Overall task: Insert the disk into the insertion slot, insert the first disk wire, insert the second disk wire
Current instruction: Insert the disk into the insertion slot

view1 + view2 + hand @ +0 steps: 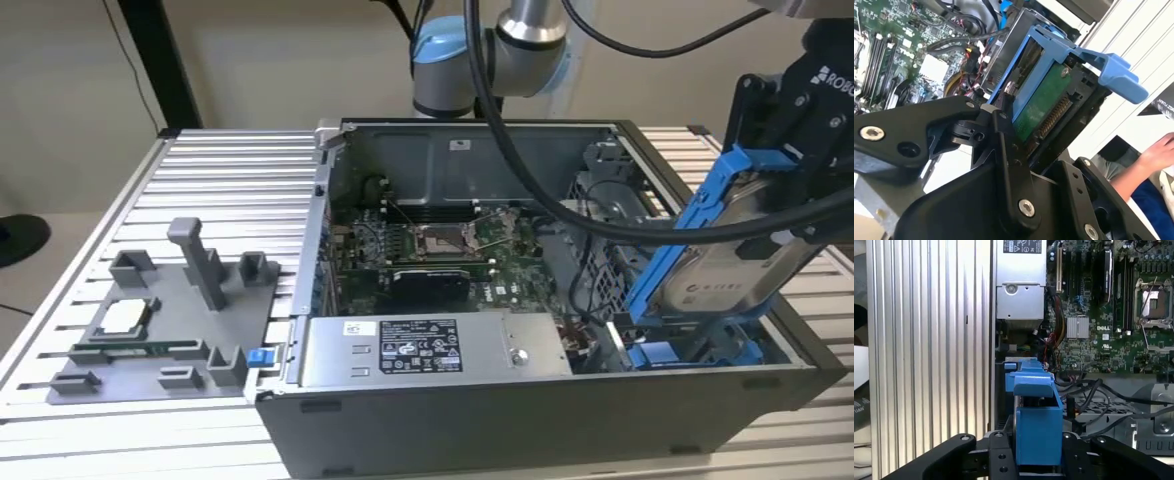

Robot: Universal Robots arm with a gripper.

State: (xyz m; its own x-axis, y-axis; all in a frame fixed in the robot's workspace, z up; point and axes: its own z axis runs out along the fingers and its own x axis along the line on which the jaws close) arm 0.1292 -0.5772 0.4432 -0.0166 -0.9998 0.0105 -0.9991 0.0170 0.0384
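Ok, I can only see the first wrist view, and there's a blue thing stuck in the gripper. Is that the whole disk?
Observer: It's just one end. In the exterior view the disk is a silver hard drive in that blue frame, and the gripper grips its upper end.
Operator: Is it lying flat?
Observer: No, it's tilted. Its lower end is down by the insertion slot, and its upper end is above the rim of the computer case.
Operator: Is anybody close by?
Observer: Yes. The second wrist view shows a person's hand, apart from the disk.
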